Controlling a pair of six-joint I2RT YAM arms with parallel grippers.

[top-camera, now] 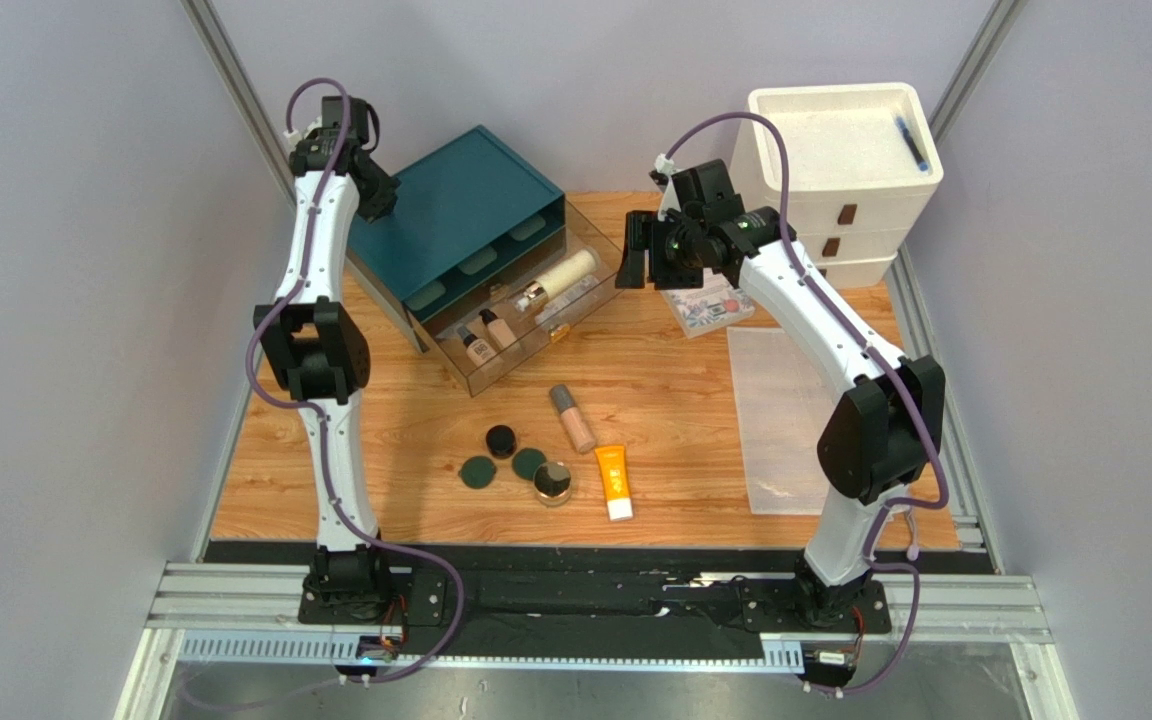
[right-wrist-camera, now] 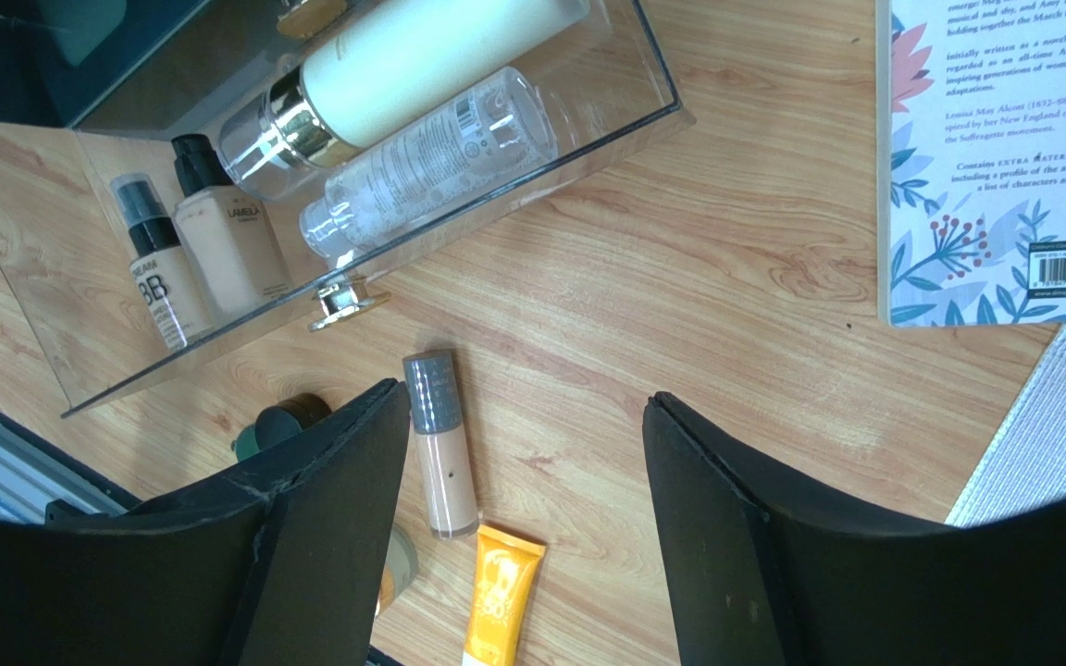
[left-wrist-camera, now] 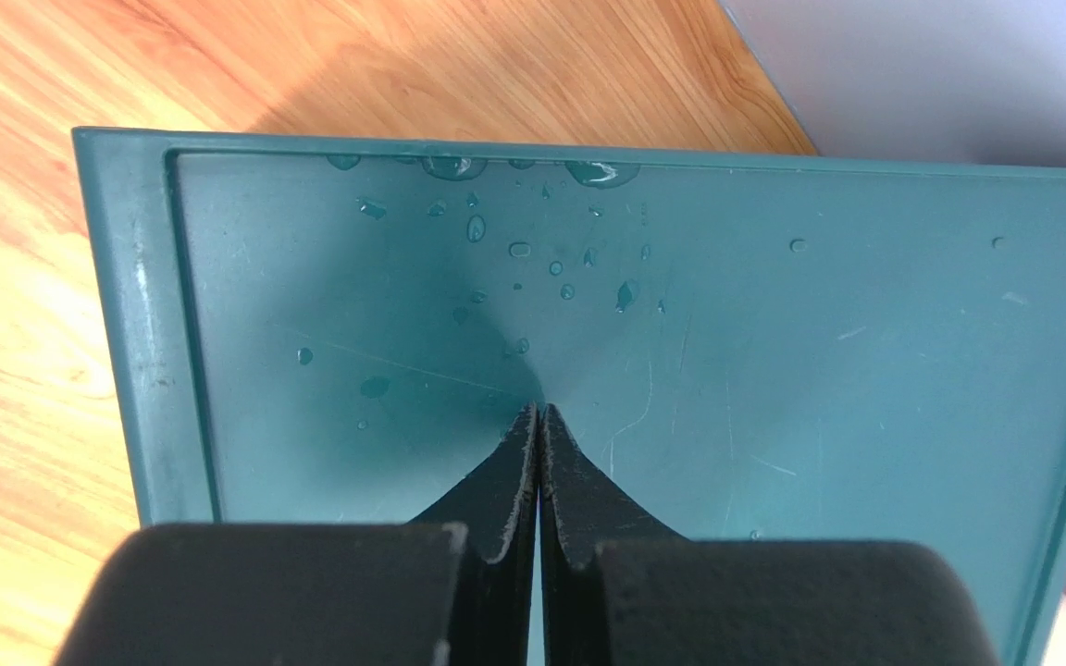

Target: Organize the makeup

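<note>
Loose makeup lies on the wooden table: a tan tube (top-camera: 572, 417) (right-wrist-camera: 441, 444), an orange white-capped tube (top-camera: 614, 480) (right-wrist-camera: 504, 597) and round dark compacts (top-camera: 501, 440) (top-camera: 479, 474) (top-camera: 528, 462), plus one with a gold lid (top-camera: 552, 483). The clear drawer (top-camera: 575, 308) (right-wrist-camera: 636, 132) holds a cream-gold bottle (right-wrist-camera: 414, 70), a clear tube (right-wrist-camera: 428, 160) and two beige bottles (right-wrist-camera: 226, 236) (right-wrist-camera: 163, 285). My right gripper (top-camera: 639, 252) (right-wrist-camera: 525, 403) hangs open and empty above the table, right of the drawer. Resting over the teal organizer's top (left-wrist-camera: 775, 361), my left gripper (top-camera: 384, 195) (left-wrist-camera: 539, 410) is shut on nothing.
The teal organizer (top-camera: 455, 210) stands at the back left with its clear drawer pulled out toward the middle. A patterned booklet (top-camera: 710, 308) (right-wrist-camera: 1004, 153) and a clear mesh pouch (top-camera: 785, 420) (right-wrist-camera: 1053, 430) lie to the right. A white drawer unit (top-camera: 838, 165) stands at the back right.
</note>
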